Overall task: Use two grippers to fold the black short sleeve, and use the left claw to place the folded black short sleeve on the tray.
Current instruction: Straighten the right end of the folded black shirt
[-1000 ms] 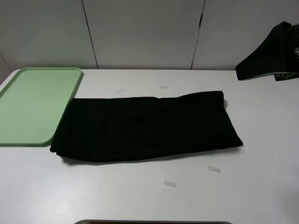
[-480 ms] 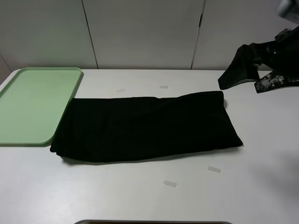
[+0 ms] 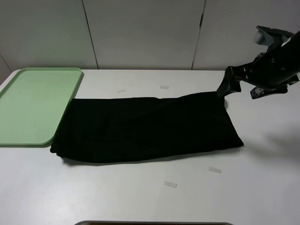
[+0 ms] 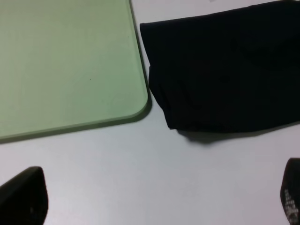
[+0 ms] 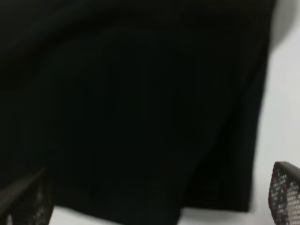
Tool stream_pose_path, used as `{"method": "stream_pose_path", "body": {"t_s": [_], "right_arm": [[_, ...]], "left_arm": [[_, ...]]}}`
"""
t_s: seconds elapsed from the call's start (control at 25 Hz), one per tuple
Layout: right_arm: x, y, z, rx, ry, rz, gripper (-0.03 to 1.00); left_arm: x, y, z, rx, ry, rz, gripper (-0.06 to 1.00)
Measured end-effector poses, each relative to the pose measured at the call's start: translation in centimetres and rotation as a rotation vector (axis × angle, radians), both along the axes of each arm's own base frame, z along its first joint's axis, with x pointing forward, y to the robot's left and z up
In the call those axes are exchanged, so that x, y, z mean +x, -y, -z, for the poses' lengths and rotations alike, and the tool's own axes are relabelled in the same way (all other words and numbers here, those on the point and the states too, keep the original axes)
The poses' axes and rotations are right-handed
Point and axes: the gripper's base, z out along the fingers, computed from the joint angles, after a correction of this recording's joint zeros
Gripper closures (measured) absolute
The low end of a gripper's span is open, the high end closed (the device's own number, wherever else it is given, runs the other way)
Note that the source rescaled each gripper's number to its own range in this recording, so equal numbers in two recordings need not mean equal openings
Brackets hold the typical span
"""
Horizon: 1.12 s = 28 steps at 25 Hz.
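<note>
Shows black short sleeve (image 3: 145, 129) stretched left to right, with right gripper (image 3: 238, 90) hovering wide open at its far right corner.

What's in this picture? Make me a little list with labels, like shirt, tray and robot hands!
Shirt: black short sleeve, folded into a long strip, flat on the white table
Tray: green tray, nothing seen on it, beside the shirt's left end
Left gripper: open, above bare table near a tray corner
Right gripper: open, over the shirt's right end, holding nothing
</note>
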Motion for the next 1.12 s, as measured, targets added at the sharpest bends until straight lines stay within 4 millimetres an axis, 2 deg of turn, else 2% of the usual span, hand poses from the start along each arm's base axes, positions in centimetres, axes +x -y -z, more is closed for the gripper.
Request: {"method": "stream_pose_path", "body": {"t_s": [0.16,0.28,0.68,1.12], "right_arm": [[2.2,2.1,2.0,-0.018,-0.042,0.07,-0.03],[2.9,3.2,2.7,-0.032,-0.051,0.078,-0.03],[4.2,5.0,3.7,-0.049,-0.012,0.136,-0.03],[6.4,6.9,6.7,-0.058,-0.047,0.194,-0.03]], "left_arm": [[0.0,0.0,0.0,0.0,0.0,0.0,-0.05],[0.0,0.0,0.0,0.0,0.0,0.0,-0.05],[0.0,0.0,0.0,0.0,0.0,0.0,-0.05],[0.0,0.0,0.0,0.0,0.0,0.0,-0.05]]}}
